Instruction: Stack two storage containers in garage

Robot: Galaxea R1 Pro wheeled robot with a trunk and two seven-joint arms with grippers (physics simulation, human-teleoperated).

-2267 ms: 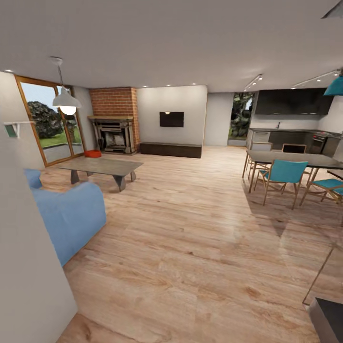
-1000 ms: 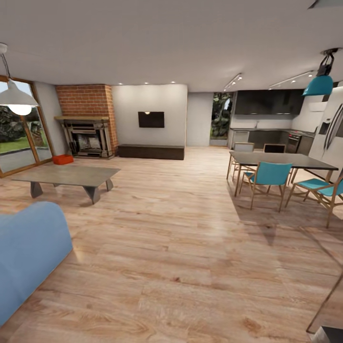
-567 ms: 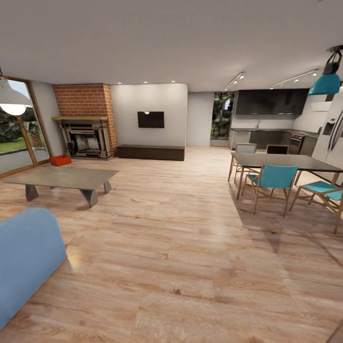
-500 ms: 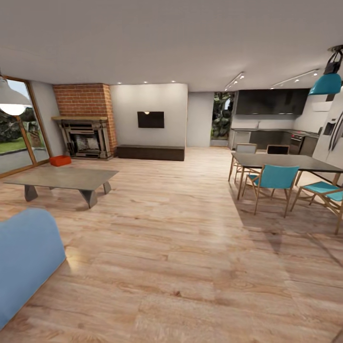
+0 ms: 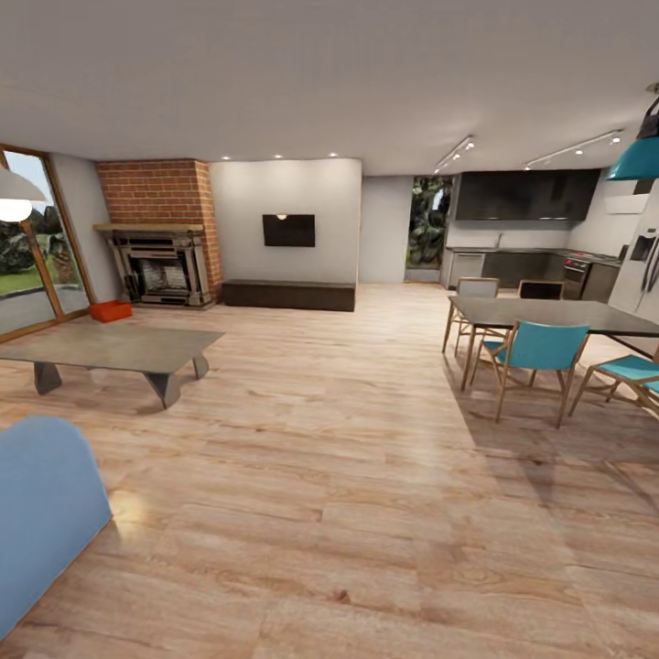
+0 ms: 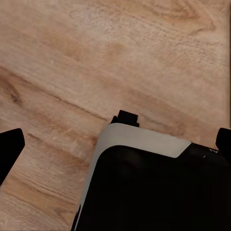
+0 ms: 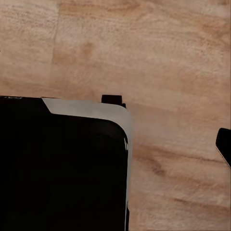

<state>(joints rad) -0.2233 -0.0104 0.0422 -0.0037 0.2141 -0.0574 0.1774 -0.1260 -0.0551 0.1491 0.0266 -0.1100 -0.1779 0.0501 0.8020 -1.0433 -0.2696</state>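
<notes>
Rolling forward into the living room now — the whole view has slid, the sofa [image 5: 41, 513] dropping toward the near left corner and the coffee table [image 5: 119, 350] sliding left. That's the base moving, not the furniture. One orange-red container [image 5: 110, 311] sits on the wood floor [image 5: 348, 476] by the fireplace [image 5: 165, 265], beyond the table's far edge; the second I can't pick out. Fetching hasn't started, I'd say. Left gripper [image 6: 115, 144] shows dark tips far apart, spread, nothing held; right gripper [image 7: 226, 144] shows one tip, so I can't tell. No readable writing anywhere.
</notes>
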